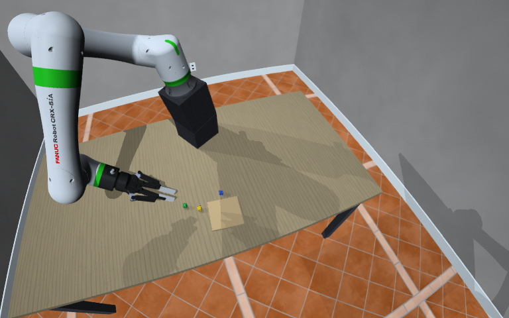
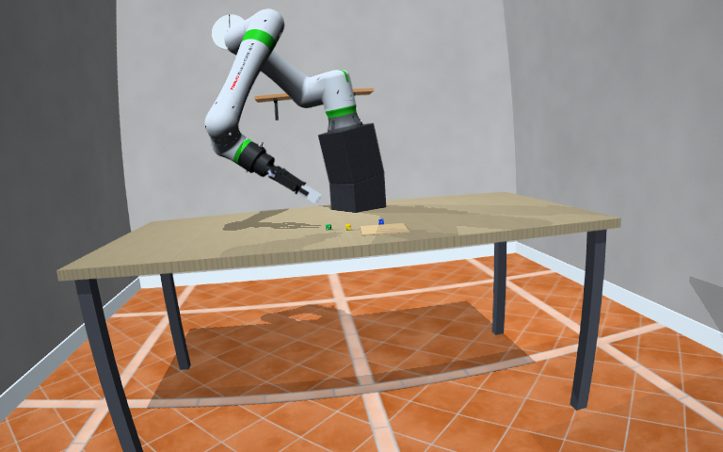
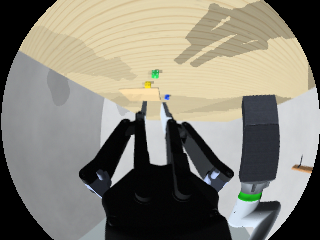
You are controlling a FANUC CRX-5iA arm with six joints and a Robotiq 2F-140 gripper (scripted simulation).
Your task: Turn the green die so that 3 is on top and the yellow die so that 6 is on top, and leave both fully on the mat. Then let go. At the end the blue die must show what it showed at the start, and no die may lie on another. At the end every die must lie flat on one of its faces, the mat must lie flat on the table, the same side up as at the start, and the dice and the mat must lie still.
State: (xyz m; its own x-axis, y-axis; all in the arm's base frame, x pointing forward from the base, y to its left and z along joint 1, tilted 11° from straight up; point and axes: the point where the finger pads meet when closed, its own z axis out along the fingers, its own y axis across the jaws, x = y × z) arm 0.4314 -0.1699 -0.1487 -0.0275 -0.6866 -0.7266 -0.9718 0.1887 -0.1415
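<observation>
Green die is resting on the table, off the mat, and we are seeing the yellow die lying between it and the mat's near side, also on the wood. We are finding the blue die sitting on the table just beside the mat, apart from the other two. We are viewing the gripper above the table, tilted downward, its tips pointing toward the dice and touching none of them. Its fingers are standing a modest gap apart, partly open, and we are observing nothing between them. We are looking at dice too small for their top numbers to be read. The mat is lying flat, with a shadow crossing part of it.
</observation>
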